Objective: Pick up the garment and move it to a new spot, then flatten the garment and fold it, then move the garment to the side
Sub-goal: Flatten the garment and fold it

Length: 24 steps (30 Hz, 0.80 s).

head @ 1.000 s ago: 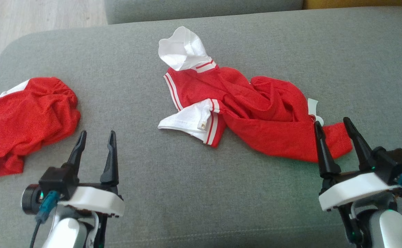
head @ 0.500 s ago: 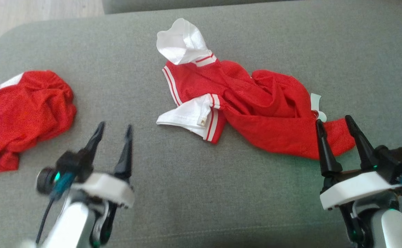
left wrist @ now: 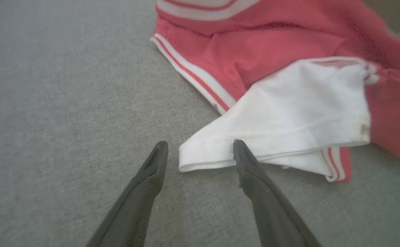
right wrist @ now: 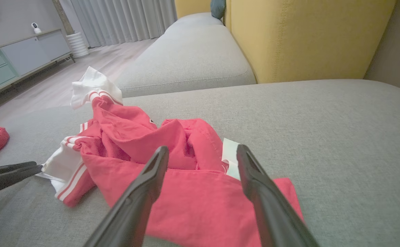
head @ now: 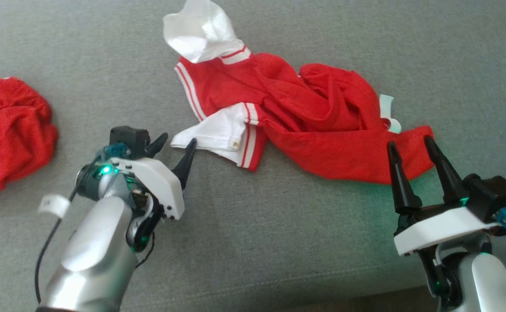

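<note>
A crumpled red garment (head: 313, 121) with white sleeves and striped trim lies in the middle of the grey sofa cushion (head: 279, 242). My left gripper (head: 178, 140) is open at the tip of the near white sleeve (head: 218, 134). In the left wrist view the sleeve's corner (left wrist: 289, 120) lies between the fingers of that gripper (left wrist: 200, 144), with the right finger over its hem. My right gripper (head: 409, 143) is open just above the garment's red lower right edge. The right wrist view shows this gripper (right wrist: 202, 148) over the red cloth (right wrist: 186, 195).
A second red garment (head: 5, 125) lies bunched at the cushion's left edge. In the right wrist view another grey cushion (right wrist: 193, 55) and a yellow backrest (right wrist: 306, 37) stand beyond, with wooden floor (right wrist: 49, 85) and a cabinet (right wrist: 18, 55) further off.
My left gripper has swung forward and to the right, from bare cushion to the white sleeve's tip. The head camera has shifted. The right gripper holds its place by the garment's edge.
</note>
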{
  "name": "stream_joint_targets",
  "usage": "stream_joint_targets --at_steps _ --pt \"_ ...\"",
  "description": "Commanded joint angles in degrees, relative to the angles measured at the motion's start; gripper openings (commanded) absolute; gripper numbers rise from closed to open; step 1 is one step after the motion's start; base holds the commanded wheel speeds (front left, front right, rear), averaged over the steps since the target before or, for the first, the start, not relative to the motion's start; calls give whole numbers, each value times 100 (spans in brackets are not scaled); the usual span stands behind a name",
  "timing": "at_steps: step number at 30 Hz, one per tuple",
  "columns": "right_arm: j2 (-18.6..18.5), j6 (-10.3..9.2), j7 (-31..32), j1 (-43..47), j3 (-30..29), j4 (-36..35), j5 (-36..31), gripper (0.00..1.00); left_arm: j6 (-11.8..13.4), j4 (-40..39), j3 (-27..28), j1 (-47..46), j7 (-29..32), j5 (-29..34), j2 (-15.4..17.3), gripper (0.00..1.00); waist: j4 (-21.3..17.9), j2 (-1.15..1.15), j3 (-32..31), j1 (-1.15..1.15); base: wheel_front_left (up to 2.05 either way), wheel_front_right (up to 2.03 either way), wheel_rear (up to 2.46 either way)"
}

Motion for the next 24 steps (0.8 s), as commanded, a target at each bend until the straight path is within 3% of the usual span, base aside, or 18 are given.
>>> stream_joint_targets --at_steps 1,7,8,9,10,16,24 --pt "-39 24 -96 -171 147 -146 55 100 -66 87 143 -398 167 -94 98 100 -106 0 85 -1 0 0 0" --pt "-39 24 -139 -173 103 -60 92 100 -160 524 21 -634 449 -172 109 100 -136 0 140 -1 0 0 0" --pt "-39 24 -132 -177 88 -45 84 100 -173 569 -29 -655 492 -150 123 70 -134 0 141 -1 0 0 0" --pt "-39 24 -117 -184 71 -30 76 100 -188 595 -72 -668 519 -145 126 25 -130 0 139 -1 0 0 0" --pt "-39 24 -76 -189 44 -5 51 100 -198 611 -104 -674 532 -144 128 0 -126 0 135 -1 0 0 0" --pt "-45 24 533 -270 -303 360 -109 100 -201 584 -223 -678 455 -80 152 0 -70 0 111 -1 0 0 0" --pt "-356 24 1062 -940 -709 1054 -163 100 -177 365 -309 -728 325 -41 129 0 100 0 329 -1 0 0 0"
